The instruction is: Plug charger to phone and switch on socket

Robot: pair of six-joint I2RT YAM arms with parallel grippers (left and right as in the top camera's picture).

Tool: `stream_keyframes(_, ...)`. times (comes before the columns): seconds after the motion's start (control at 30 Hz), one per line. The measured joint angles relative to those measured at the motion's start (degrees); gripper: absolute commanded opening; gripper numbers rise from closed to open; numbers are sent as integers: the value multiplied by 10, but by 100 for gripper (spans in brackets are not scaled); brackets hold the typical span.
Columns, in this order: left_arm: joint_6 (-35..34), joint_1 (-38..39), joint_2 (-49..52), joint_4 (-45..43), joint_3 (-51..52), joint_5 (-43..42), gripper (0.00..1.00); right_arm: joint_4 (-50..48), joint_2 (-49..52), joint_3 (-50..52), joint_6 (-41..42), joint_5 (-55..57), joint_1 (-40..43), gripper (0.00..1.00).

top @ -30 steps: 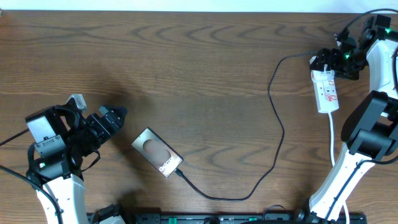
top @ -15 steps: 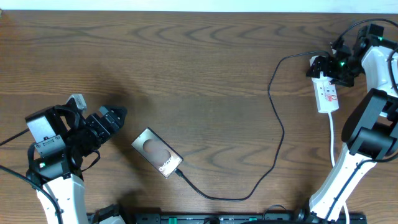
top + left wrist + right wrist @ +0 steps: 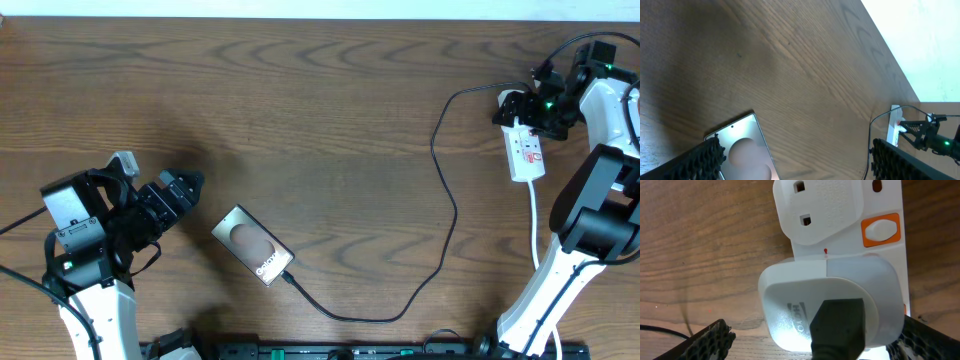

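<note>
Phone (image 3: pixel 253 246), front-left tabletop: charger (image 3: pixel 440 200) looks plugged in. Socket (image 3: pixel 524 148), far-right edge: switching step in hand. Right tool (image 3: pixel 522 105), apart, over its plug end; next needs a fingertip on the switch. Left tool (image 3: pixel 188 190), apart, near phone.

Wooden table (image 3: pixel 300 90) bears phone (image 3: pixel 252 245), charger (image 3: pixel 456 212), socket (image 3: pixel 527 155).

Dark wood-grain table (image 3: pixel 320 110), black rail (image 3: pixel 340 351) along its near edge.
</note>
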State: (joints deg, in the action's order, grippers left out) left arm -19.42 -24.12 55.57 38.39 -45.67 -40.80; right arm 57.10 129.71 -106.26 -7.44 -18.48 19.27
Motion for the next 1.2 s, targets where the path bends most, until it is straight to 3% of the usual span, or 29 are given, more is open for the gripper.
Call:
stream_keyframes(0.4, 0, 0, 0, 2, 0, 0, 92, 3, -5, 10, 12, -8, 0, 93)
stream_keyframes(0.6, 0, 0, 0, 2, 0, 0, 92, 3, -5, 9, 24, -1, 0, 98)
stream_keyframes(0.83, 0, 0, 0, 2, 0, 0, 92, 87, -12, -25, 70, 9, -1, 99)
stream_keyframes(1.03, 0, 0, 1, 2, 0, 0, 92, 124, -152, -65, 193, 92, 10, 99)
stream_keyframes(1.2, 0, 0, 1, 2, 0, 0, 92, 123, -250, -84, 226, 111, 11, 99)
